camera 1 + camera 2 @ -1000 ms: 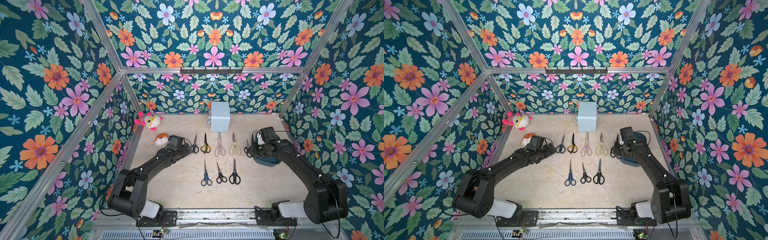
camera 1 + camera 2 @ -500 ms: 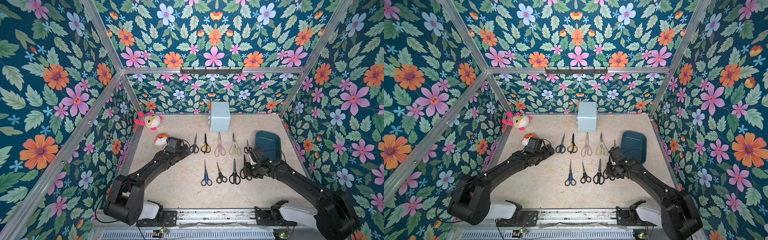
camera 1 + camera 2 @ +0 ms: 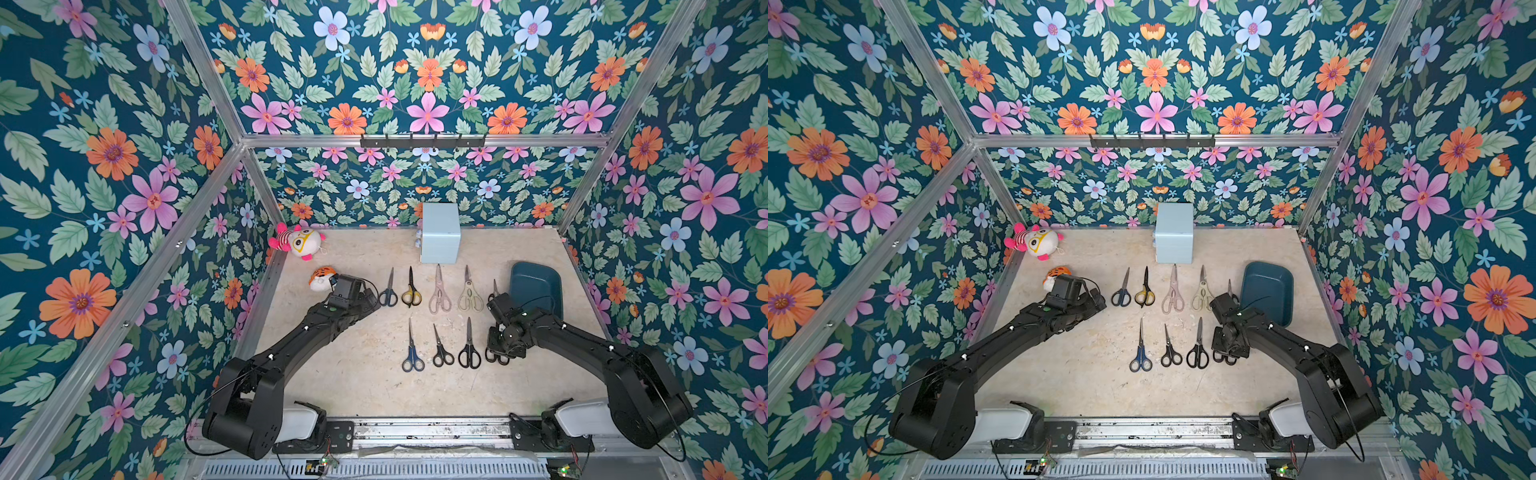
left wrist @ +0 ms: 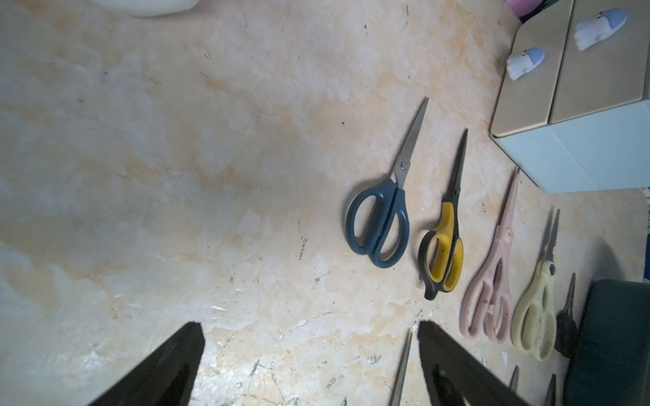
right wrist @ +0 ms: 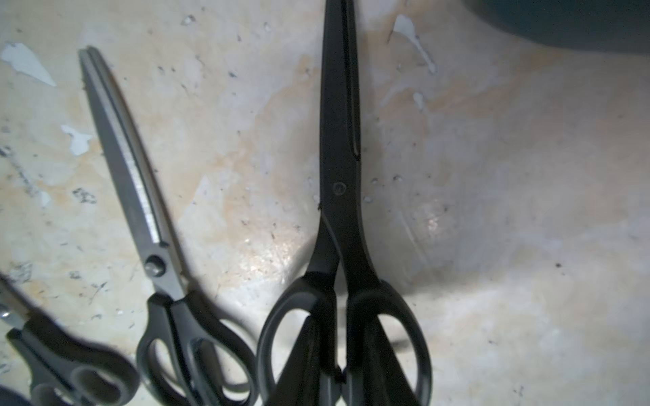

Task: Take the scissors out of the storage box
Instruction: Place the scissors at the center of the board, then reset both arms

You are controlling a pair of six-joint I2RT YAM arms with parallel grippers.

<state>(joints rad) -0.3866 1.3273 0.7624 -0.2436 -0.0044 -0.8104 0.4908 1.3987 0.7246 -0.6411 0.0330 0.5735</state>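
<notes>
Nearly done, I judge: on the left, the left gripper (image 4: 309, 327) hangs open and empty over the table (image 3: 353, 386); eight scissors (image 3: 439, 291) lie in two rows across the middle; the right gripper (image 5: 339, 327) is clamped on the handles of a ninth, the black pair (image 5: 339, 140), at the near row's right end (touching down or not, unclear); the box (image 3: 536, 286), far right, looks empty; only letting go remains.

Two high front views; wrist cameras near tabletop (image 4: 176, 175).
</notes>
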